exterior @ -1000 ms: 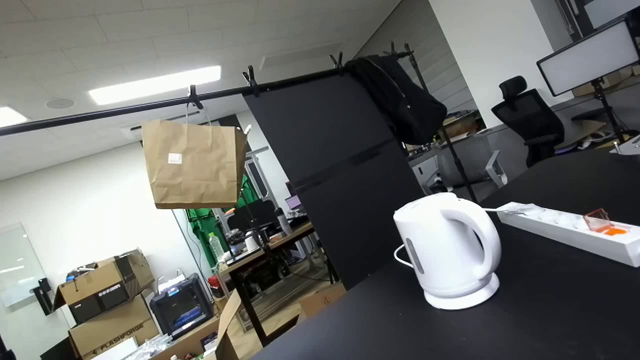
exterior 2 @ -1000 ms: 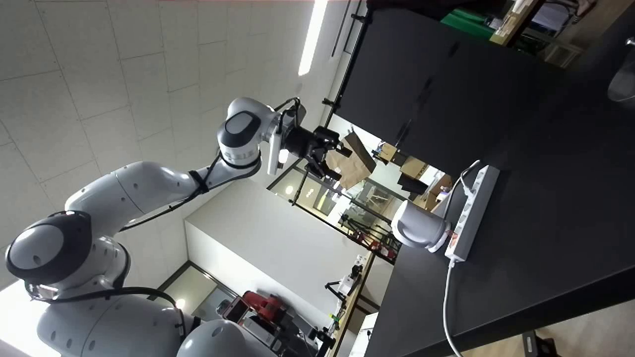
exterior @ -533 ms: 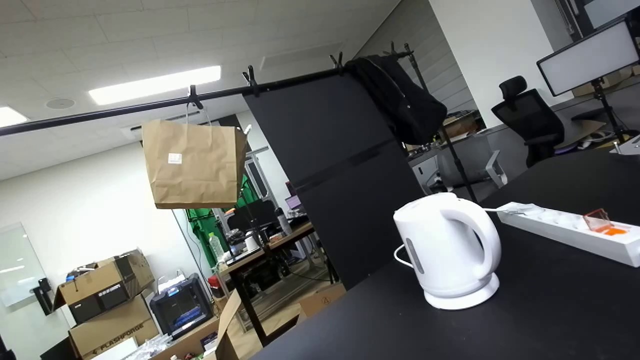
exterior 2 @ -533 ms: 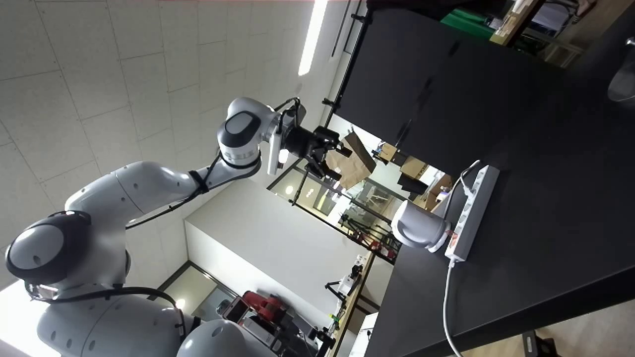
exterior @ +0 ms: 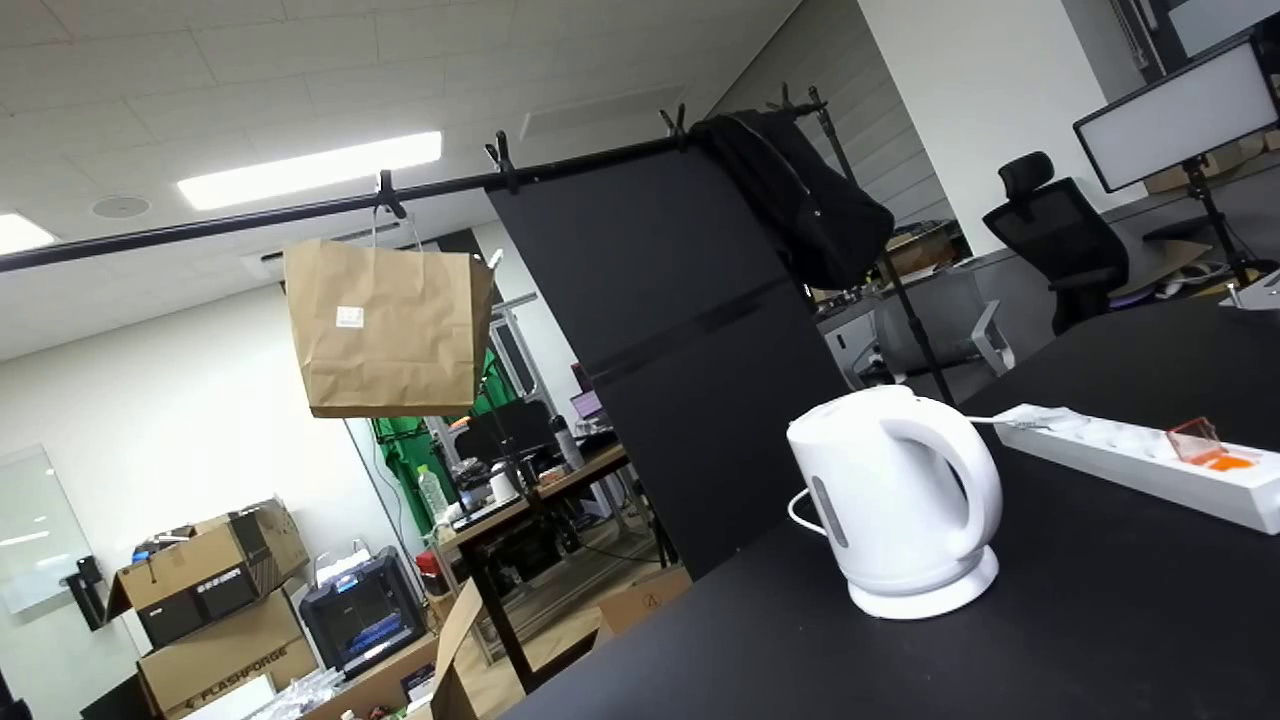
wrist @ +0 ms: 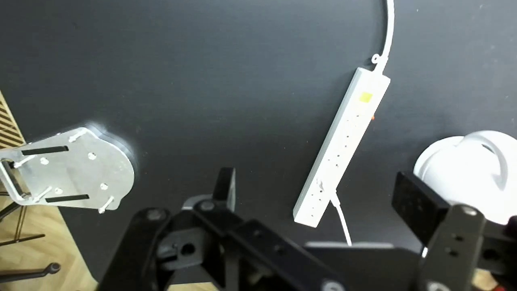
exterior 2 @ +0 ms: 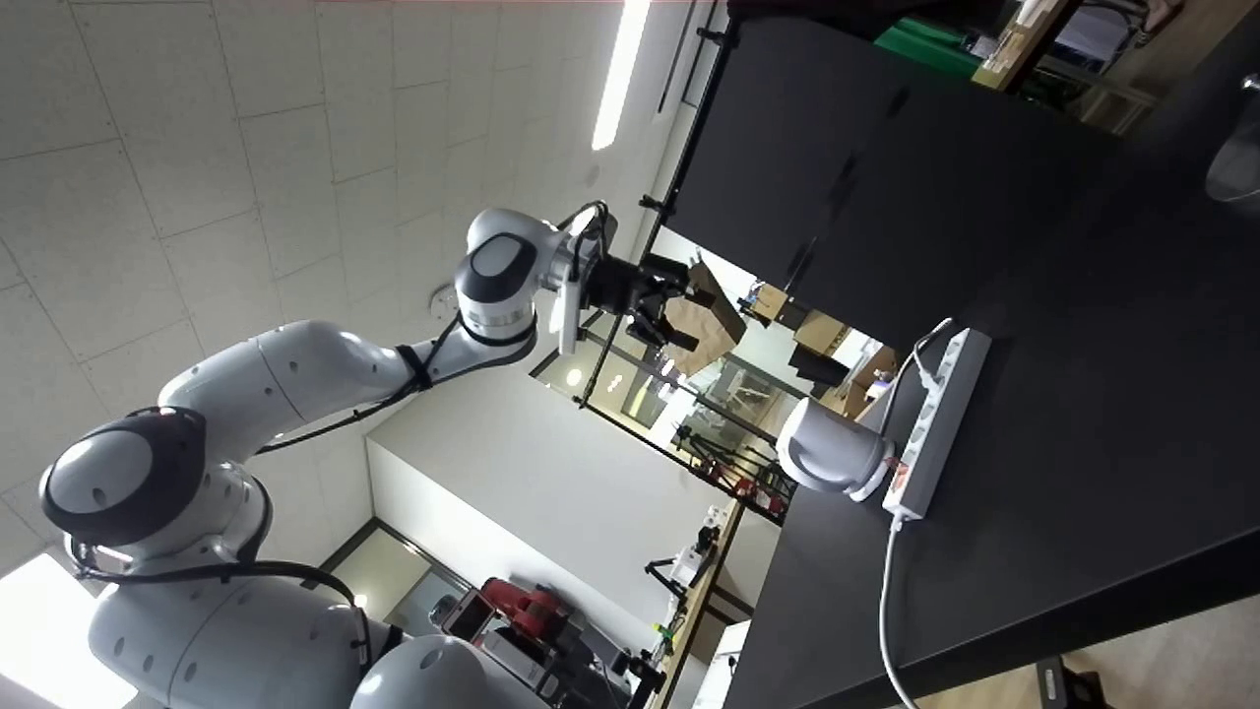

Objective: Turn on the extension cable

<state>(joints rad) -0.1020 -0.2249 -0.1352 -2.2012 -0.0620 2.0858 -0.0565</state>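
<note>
Hangs over a black surface [wrist: 226, 101] on a white-and-gray arm [exterior 2: 295, 366], with fingers [wrist: 418, 202] spread wide apart — well clear of the extension cable [wrist: 340, 147], a long white strip, below. Lying flat on the surface in both exterior views, and framed between the fingers in the wrist view. Fitted at the end of the thick cord [wrist: 389, 28] with a small orange switch [exterior: 1230, 462], just beside a translucent reddish cover [exterior: 1190, 441] tilted up in an exterior view. Plugged near the opposite end with a thin white cord [wrist: 342, 220]. Joined on the surface by a white kettle [exterior: 890, 500], upright and near — apart from the extension cable in the wrist view. Flanked, toward the surface's edge at left in the wrist view, by a metal plate [wrist: 72, 173]. Backed by a brown paper bag [exterior: 385, 350] hung from a black rod [exterior: 450, 187].
</note>
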